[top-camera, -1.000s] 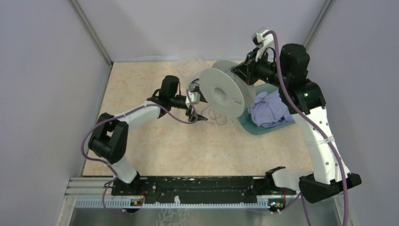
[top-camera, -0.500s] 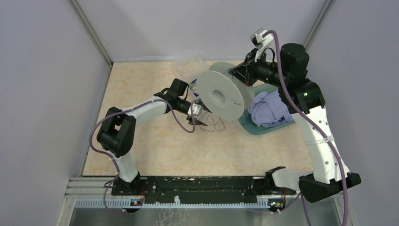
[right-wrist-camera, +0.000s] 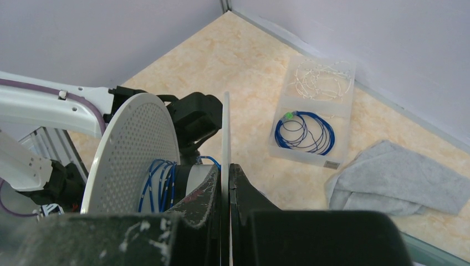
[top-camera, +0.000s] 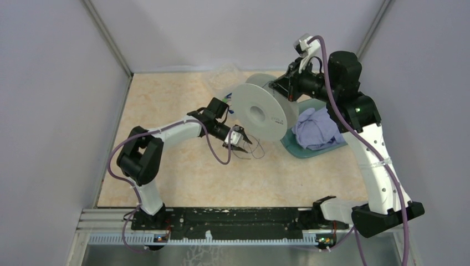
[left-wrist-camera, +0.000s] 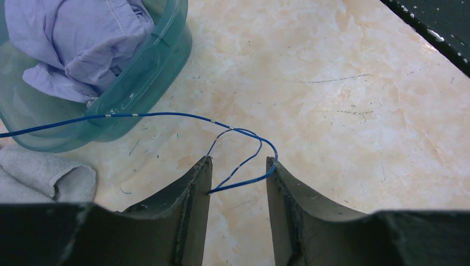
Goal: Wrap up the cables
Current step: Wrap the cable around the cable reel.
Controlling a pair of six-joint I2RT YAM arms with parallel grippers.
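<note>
- The left gripper (left-wrist-camera: 239, 163) stands half-wide in front of the spool (top-camera: 258, 111), and the cable (left-wrist-camera: 166, 114) loops loose between its fingers, unclamped.
- The right gripper (right-wrist-camera: 227, 166) pinches one spool flange's rim.
- Bare table (left-wrist-camera: 343, 111) lies open before and left of the spool; a teal tub (left-wrist-camera: 161, 66) sits at its right.
- The cable is thin and blue with pale bands; turns are wound on the spool's core.

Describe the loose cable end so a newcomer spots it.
Start at the big pale spool the right gripper holds. On the table in front, the thin cable loops inside the open left gripper. Unlike the boxed blue coil, it lies loose.
</note>
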